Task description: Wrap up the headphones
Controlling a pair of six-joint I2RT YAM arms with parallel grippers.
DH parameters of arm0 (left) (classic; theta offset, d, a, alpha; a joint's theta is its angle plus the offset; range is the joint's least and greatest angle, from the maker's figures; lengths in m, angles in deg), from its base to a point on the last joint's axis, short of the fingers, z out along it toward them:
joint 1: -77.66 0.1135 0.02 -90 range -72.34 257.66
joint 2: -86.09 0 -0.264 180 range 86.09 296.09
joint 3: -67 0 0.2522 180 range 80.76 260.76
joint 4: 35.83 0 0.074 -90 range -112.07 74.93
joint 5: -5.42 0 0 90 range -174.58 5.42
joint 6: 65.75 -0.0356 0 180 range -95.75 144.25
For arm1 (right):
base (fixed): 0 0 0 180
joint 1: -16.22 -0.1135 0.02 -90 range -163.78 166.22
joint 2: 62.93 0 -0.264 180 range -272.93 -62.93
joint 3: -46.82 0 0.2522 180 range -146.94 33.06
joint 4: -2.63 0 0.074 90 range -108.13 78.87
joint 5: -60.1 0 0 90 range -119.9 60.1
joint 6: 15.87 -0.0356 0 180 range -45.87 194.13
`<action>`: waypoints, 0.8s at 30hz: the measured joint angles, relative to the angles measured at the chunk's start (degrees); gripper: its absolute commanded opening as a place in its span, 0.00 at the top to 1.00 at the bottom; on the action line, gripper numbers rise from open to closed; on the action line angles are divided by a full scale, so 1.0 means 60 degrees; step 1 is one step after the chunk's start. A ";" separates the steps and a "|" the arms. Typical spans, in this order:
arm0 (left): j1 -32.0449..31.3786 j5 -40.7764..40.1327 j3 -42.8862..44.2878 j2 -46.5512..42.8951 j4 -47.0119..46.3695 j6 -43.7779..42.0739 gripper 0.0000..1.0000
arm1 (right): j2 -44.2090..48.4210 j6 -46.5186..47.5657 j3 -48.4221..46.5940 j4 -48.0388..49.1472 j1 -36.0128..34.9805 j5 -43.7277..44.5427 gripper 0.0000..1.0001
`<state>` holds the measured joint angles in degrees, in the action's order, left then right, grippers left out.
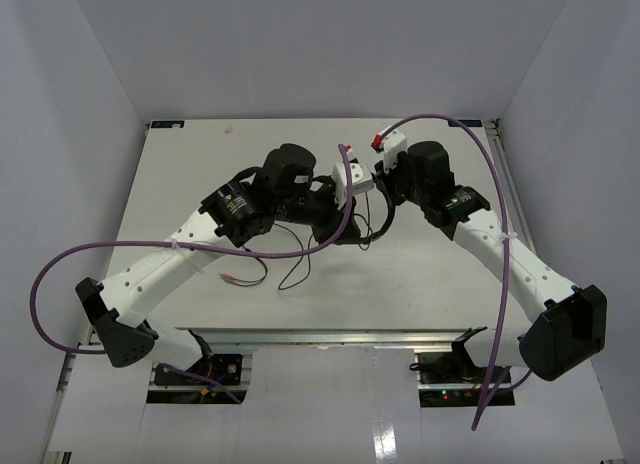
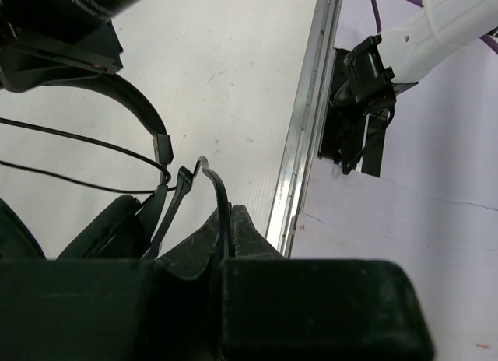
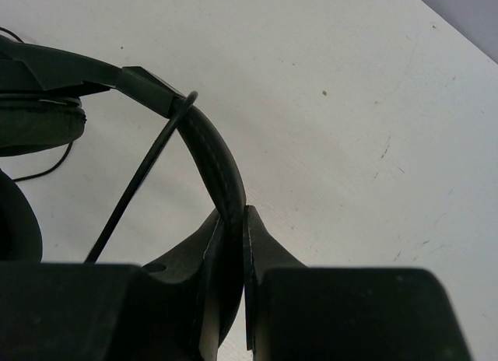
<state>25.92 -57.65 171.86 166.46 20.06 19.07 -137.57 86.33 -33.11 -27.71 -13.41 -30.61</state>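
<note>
Right end effector [image 3: 233, 221], at the bottom centre of its wrist view, is being shown pinched narrow on the headband [image 3: 210, 143], with the jaws pressing on either side of the padded strip. Left end effector [image 2: 226, 221], at the bottom of its own view, is likewise being shown nearly closed, and the thin black cable [image 2: 78, 139] is being gripped between its tips.

Just beyond the right jaws, the cable is being laid across the headband in a single pass. An earcup [image 3: 39, 124] is being shown further off at the left edge of the frame. In the overhead view the headphones [image 1: 318, 216] are being held between the two arms at the middle of the surface [image 1: 450, 284]. The loose cable is being left trailing toward the lower left, where the reddish plug [image 1: 232, 278] is lying apart from the rest.

Wrapping is judged to be at an early stage. Several risks are being carried:
- The thin cable could be pulled out of the left pinch if tension is raised too fast.
- The single crossing could be slid off the curved band if the pull is being angled along it.
- The slack could be caught under the left arm.
- The wrists could be knocked together, since they are being worked very close.
</note>
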 measured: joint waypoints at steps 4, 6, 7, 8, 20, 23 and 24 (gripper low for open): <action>0.0000 0.0004 -0.0257 0.0034 0.0069 -0.0063 0.94 | -0.0018 -0.0027 -0.0189 0.0006 0.0014 -0.0166 0.92; 0.0000 -0.0075 -0.0292 0.0034 0.0098 -0.0104 0.94 | -0.0017 -0.0019 -0.0222 0.0011 0.0023 -0.0210 0.92; 0.0000 -0.0106 -0.0294 0.0034 0.0105 -0.0125 0.94 | -0.0017 -0.0007 -0.0223 0.0009 0.0027 -0.0223 0.92; 0.0000 -0.0128 -0.0294 0.0034 0.0110 -0.0143 0.95 | -0.0017 0.0008 -0.0223 0.0007 0.0030 -0.0233 0.92; 0.0049 -0.0794 -0.0243 0.0039 0.0117 -0.0339 0.96 | 0.0327 0.0651 0.0549 0.0115 0.0020 -0.0316 0.92; 0.0199 -0.1101 -0.0229 0.0041 0.0028 -0.0359 0.96 | 0.0653 0.0909 0.0955 0.0104 -0.0021 -0.0320 0.92; 0.0268 -0.1199 -0.0228 0.0039 -0.0008 -0.0357 0.96 | 0.0781 0.0993 0.1068 0.0109 -0.0026 -0.0338 0.92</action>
<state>27.52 -64.84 170.49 166.70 20.01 16.92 -132.89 92.29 -26.70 -27.06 -13.56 -32.63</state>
